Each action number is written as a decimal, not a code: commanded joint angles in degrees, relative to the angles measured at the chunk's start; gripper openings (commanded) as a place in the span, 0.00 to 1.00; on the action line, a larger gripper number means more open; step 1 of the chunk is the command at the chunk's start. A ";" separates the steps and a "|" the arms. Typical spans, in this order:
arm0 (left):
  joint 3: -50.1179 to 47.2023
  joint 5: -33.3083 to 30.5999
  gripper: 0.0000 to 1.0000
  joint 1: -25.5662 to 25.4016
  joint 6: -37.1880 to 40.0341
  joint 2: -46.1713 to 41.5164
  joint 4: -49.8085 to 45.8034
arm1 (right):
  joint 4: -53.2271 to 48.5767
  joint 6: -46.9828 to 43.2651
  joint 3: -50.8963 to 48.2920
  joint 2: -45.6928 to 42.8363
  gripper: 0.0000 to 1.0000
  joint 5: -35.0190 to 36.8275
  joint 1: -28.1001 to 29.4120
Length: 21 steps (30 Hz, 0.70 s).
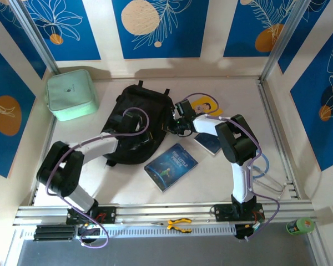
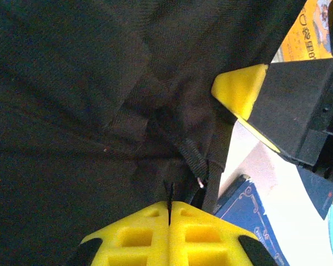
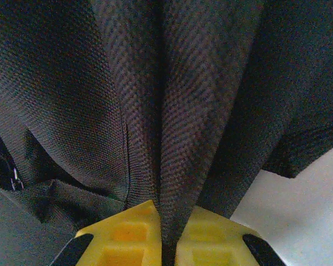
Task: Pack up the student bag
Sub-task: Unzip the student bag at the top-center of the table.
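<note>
Two grippers meet on the student bag (image 1: 134, 119), a black, crumpled fabric backpack lying mid-table. Our right gripper (image 3: 167, 235) clamps a fold of its weave. Our left gripper (image 2: 169, 213) is closed against the fabric; we cannot tell whether it pinches any. A mint-green case (image 1: 71, 94) sits closed at the far-left corner. A blue book (image 1: 171, 166) lies just beside the bag's near edge.

We see a pale tabletop (image 1: 127, 191) with cream walls (image 1: 102, 33) on three sides, hung with blue leaf-print panels (image 1: 180, 27). An aluminium rail (image 1: 155, 210) lines the tabletop's near edge.
</note>
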 commanded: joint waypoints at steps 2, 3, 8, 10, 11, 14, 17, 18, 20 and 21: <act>-1.81 -2.73 0.02 -0.29 1.54 -3.03 -4.61 | -3.74 0.99 -0.50 -0.20 0.11 4.04 0.19; -1.81 -3.13 0.01 -0.30 1.87 -3.50 -5.34 | -3.71 0.98 -0.51 -0.30 0.11 4.34 0.22; -2.56 -5.38 0.00 -0.31 3.07 -4.74 -8.91 | -3.90 2.16 -0.42 -0.44 0.11 6.66 0.14; -3.09 -7.06 0.00 -0.31 4.04 -5.28 -11.22 | -4.42 2.47 -0.08 -0.49 0.10 8.01 0.21; -3.23 -7.87 0.00 -0.37 4.41 -5.67 -12.34 | -4.63 2.63 0.06 -0.50 0.10 8.60 0.19; -3.33 -10.50 0.00 -0.34 5.57 -7.20 -15.95 | -5.19 2.95 0.74 -0.49 0.10 10.29 -0.11; -3.00 -14.03 0.00 -0.36 7.11 -9.22 -20.03 | -6.66 1.99 2.94 -0.09 0.08 11.65 -1.31; -2.61 -15.55 0.00 -0.28 8.02 -10.03 -21.81 | -7.60 1.79 4.09 0.02 0.07 12.09 -2.02; -2.12 -17.33 0.00 -0.28 10.43 -11.82 -23.53 | -7.30 1.36 5.78 -0.05 0.07 11.37 -3.74; -1.64 -18.05 0.00 -0.28 12.29 -12.81 -24.09 | -7.18 0.96 6.83 0.23 0.07 10.59 -4.55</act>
